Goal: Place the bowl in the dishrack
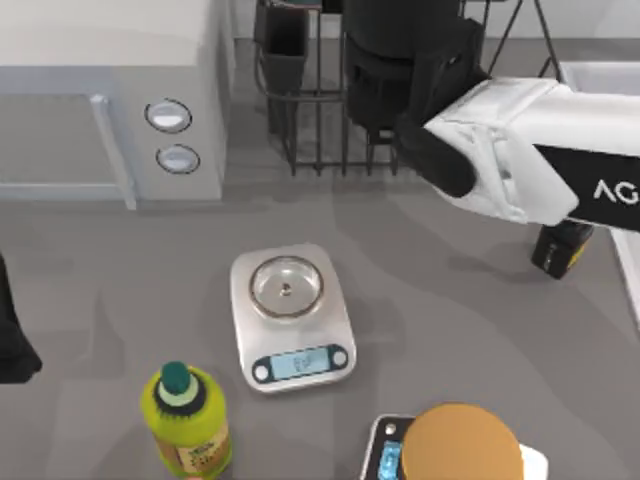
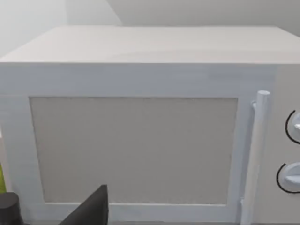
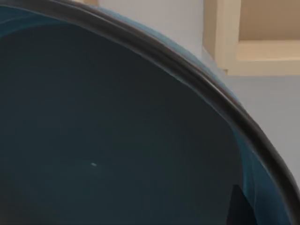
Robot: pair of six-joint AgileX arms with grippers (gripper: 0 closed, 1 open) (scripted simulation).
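The bowl (image 3: pixel 108 140) is right up against the right wrist camera, showing its teal-blue inside and dark rim. My right arm reaches from the right side of the table to the far edge. Its gripper (image 1: pixel 408 70) is a dark mass over the black wire dishrack (image 1: pixel 320 140) and is shut on the bowl. One dark fingertip (image 3: pixel 238 206) shows against the bowl's inner wall. The rack's dark utensil cup (image 1: pixel 283 50) stands at its left corner. My left gripper (image 1: pixel 10 345) sits parked at the table's left edge, facing the microwave.
A white microwave (image 1: pixel 110 90) stands at the far left beside the rack. A silver scale (image 1: pixel 292 318) sits mid-table, with a green bottle (image 1: pixel 187 420) and a tan-orange round-topped object (image 1: pixel 462 445) near the front edge. A dark yellow-labelled item (image 1: pixel 560 250) lies under the right arm.
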